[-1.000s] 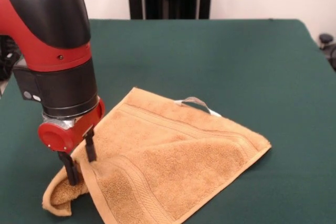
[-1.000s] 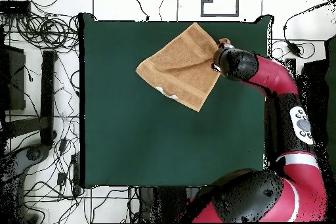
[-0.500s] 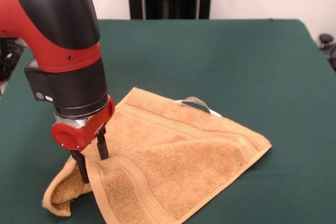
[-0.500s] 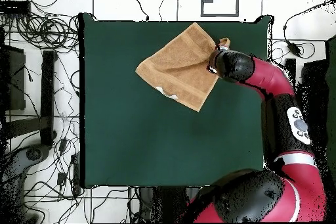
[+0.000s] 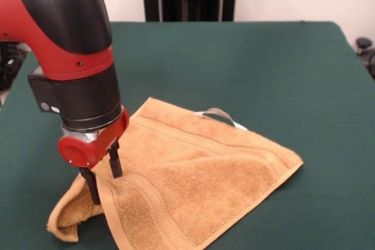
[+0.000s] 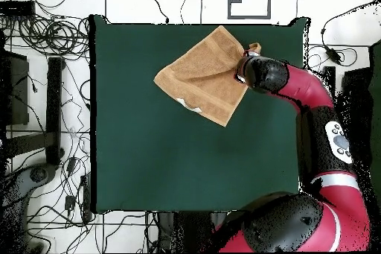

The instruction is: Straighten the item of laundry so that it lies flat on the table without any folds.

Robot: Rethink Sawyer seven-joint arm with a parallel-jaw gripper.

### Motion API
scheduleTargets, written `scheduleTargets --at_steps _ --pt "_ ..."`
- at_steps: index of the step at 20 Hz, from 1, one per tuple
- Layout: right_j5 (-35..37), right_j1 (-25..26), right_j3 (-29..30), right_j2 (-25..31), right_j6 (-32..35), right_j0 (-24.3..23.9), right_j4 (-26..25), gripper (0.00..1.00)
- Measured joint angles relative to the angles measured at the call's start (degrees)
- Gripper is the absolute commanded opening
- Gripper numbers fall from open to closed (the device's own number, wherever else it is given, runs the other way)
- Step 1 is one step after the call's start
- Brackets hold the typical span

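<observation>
Front view: hand [image 5: 104, 180] open at towel [image 5: 193, 174] fold, arm [image 5: 70, 57] hiding table's [image 5: 263, 68] corner.

One golden-tan towel [image 5: 193, 177] lies on one green table [image 5: 246, 62] — a single item of laundry. It carries one white loop tag [image 5: 221, 115] at its far edge. One red and black arm reaches the towel's corner, ending in one gripper [image 5: 104, 175] with two dark fingers [image 5: 115, 162] — nothing more is countable on the table.

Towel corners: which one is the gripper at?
The gripper is open at the corner by the picture's lower left in the front view, lifted and curling under itself. The corner beside the white loop tag and the right-hand one lie flat.
</observation>
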Motion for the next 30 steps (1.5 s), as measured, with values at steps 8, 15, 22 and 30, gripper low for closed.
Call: scheduleTargets --at_steps 8,15,22,30 --pt "0.00 -0.29 0.01 0.31 0.00 -0.04 -0.01 1.00" --pt "0.00 -0.79 0.02 0.96 0.00 -0.21 1.08 1.00" --pt "1.16 -1.75 -0.43 1.05 0.00 0.35 4.26 1.00" --pt "6.64 -3.96 -2.88 1.04 0.00 3.12 7.41 1.00"
